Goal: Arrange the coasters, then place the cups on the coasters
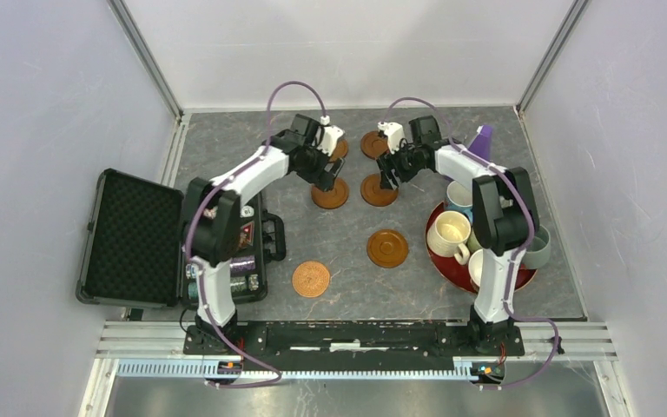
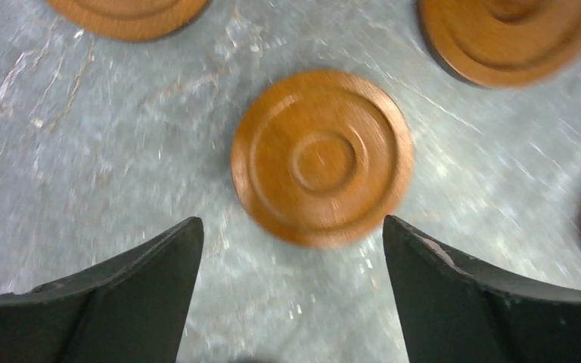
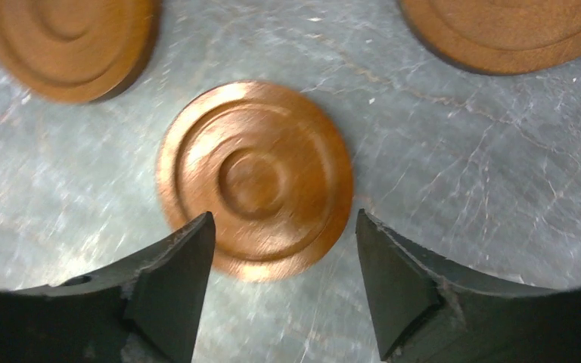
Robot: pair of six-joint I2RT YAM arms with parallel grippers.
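Several round brown wooden coasters lie flat on the grey table. My left gripper (image 1: 324,181) hangs open just above one coaster (image 1: 330,194); in the left wrist view that coaster (image 2: 322,159) lies beyond the spread fingers (image 2: 151,287), untouched, and the gripper (image 2: 291,223) holds nothing. My right gripper (image 1: 388,178) hangs open over a second coaster (image 1: 379,190). In the right wrist view this coaster (image 3: 256,180) lies flat under the parted gripper (image 3: 284,219). The cups, among them a cream one (image 1: 448,233) and a blue one (image 1: 460,195), stand at the right.
The cups sit on a red round tray (image 1: 439,265). More coasters lie at the back (image 1: 373,144), in the middle (image 1: 387,248) and near the front (image 1: 311,279). A purple cone (image 1: 482,139) stands back right. An open black case (image 1: 130,236) lies on the left.
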